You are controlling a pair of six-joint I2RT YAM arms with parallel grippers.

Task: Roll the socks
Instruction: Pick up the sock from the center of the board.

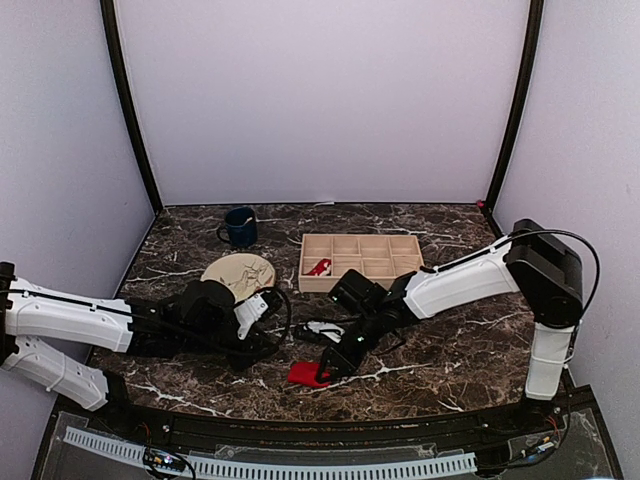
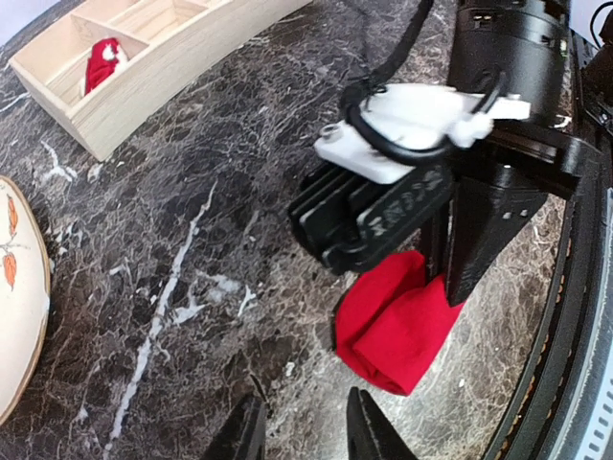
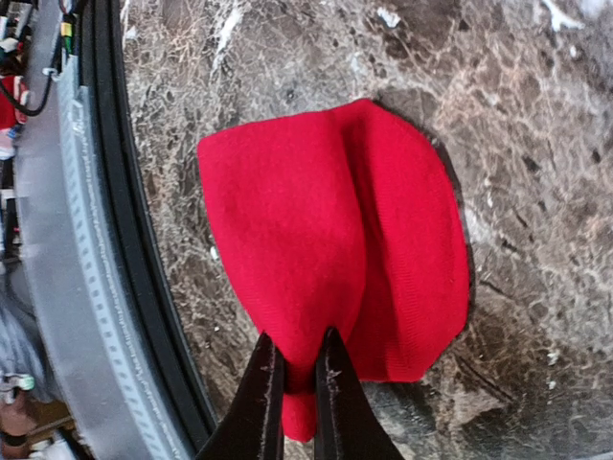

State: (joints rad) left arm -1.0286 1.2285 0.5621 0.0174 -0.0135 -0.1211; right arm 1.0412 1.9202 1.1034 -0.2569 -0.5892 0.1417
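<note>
The dark marble table [image 1: 450, 350] bears a wooden tray [image 1: 352, 285] towards the back; in its near-left compartment lies a bunched sock [image 1: 319, 267], small and red; the folded sock [image 3: 335, 249] rests on the table by the near edge, bright red, soft, a rounded lump creased down its middle; the right claw [image 3: 299, 350] is clamped on its fold; the left claw [image 2: 305, 402] hovers just beside it, jaws apart, empty.

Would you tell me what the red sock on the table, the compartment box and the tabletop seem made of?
Red sock: soft matte knit fabric, finely ribbed, creased. Compartment box: pale bare-looking wood, thin dividers. Tabletop: dark marble pattern, white veins, faint sheen; stone or laminate, unclear.
</note>
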